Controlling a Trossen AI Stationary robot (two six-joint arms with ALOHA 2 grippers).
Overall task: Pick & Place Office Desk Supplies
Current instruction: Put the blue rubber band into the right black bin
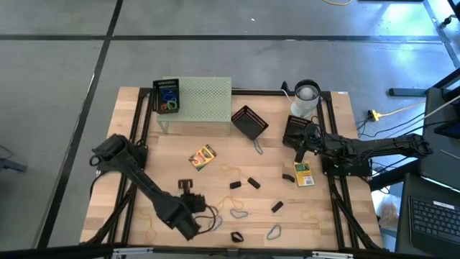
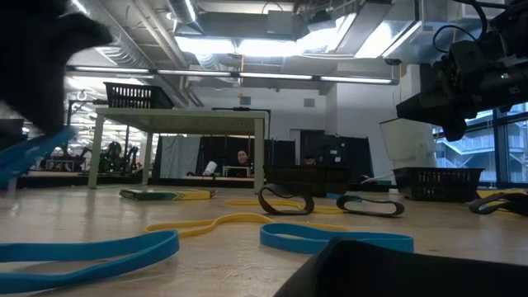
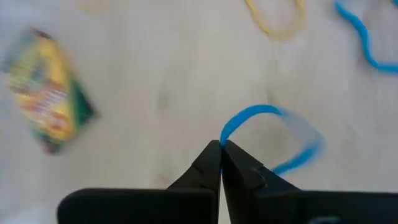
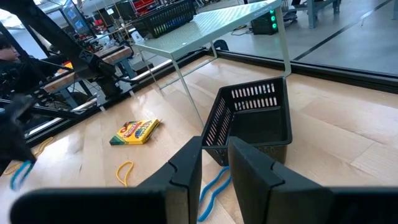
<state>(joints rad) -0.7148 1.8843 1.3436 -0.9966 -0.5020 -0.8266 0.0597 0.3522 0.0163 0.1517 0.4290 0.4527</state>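
My left gripper (image 3: 221, 144) is shut on a blue loop (image 3: 249, 115) over the near middle of the table (image 1: 187, 185); in the low view the loop (image 2: 33, 153) trails from it at the left. One crayon box (image 1: 203, 157) lies flat mid-table, the other (image 1: 304, 175) near my right arm. My right gripper (image 4: 214, 158) hovers open and empty at the right (image 1: 300, 146), facing a black basket (image 4: 255, 121) with a blue loop (image 4: 214, 186) lying before it. Black bands (image 1: 253, 182), blue loops (image 1: 274, 232) and tan bands (image 1: 154, 230) lie loose. My left gripper pinches the blue loop at one bend of its band (image 3: 225, 134), between the two fingertips, coming from above and pointing down. The rest of the loop curves away from the fingers; in the low view it hangs slack above the tabletop.
The pale green perforated stand (image 1: 203, 98) sits at the far edge with a black basket of coloured loops (image 1: 167, 96) on its left end. A white object with a cord and another black basket (image 1: 295, 129) stand at the far right. More blue loops (image 2: 330, 239) lie near the front edge.
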